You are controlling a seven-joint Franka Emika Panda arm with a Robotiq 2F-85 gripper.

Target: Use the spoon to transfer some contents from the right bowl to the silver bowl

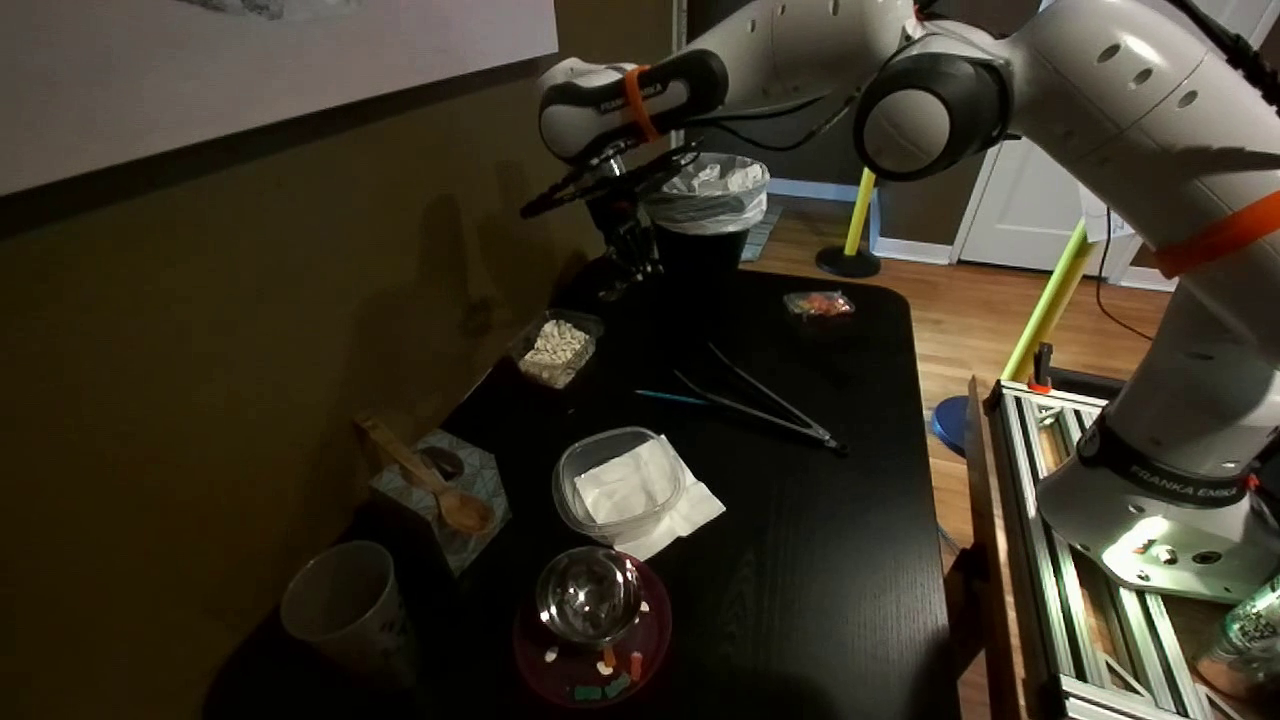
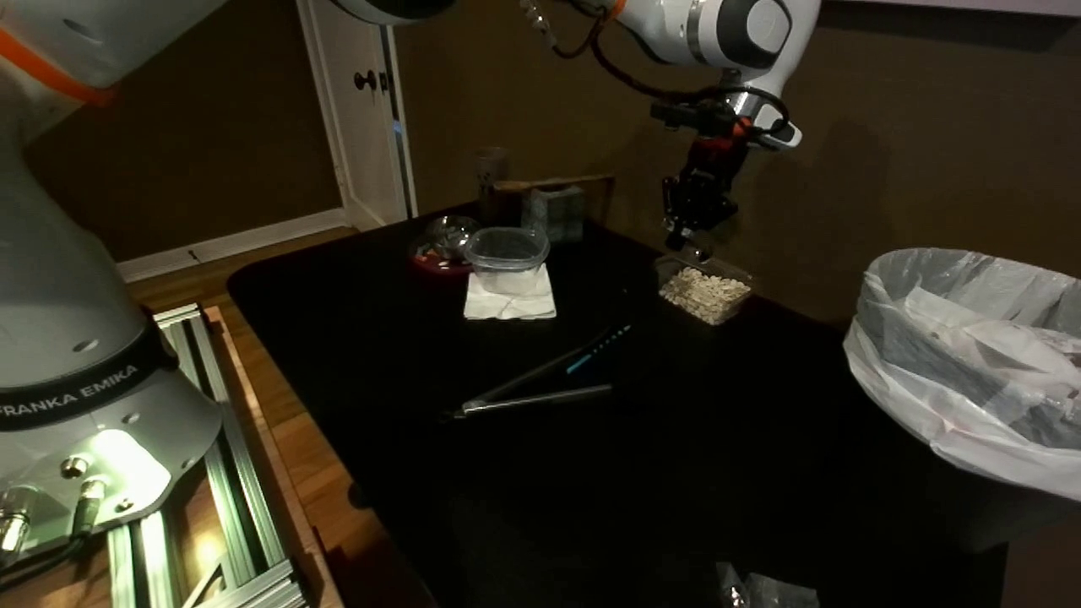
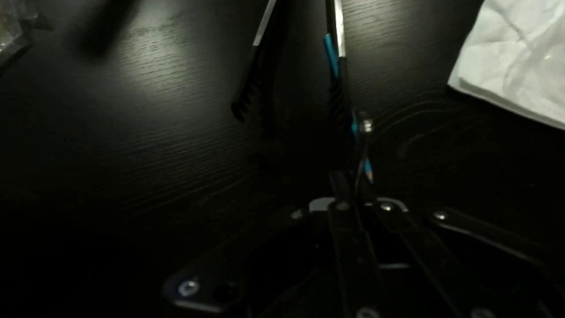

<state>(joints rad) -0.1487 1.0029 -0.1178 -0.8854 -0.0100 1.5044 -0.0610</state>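
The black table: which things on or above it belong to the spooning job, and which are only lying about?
For the job:
metal spoon in the fingers
clear container of pale beige granules
silver bowl

Lying about:
wooden spoon
tongs
teal pencil
white napkin

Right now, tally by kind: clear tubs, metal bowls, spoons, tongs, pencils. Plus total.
Clear tubs: 2 (granule tub; other tub on a white napkin)
Metal bowls: 1 (silver bowl)
Spoons: 2 (wooden spoon; metal spoon in the gripper)
Tongs: 1 (metal tongs)
Pencils: 1 (blue pencil)
Total: 7
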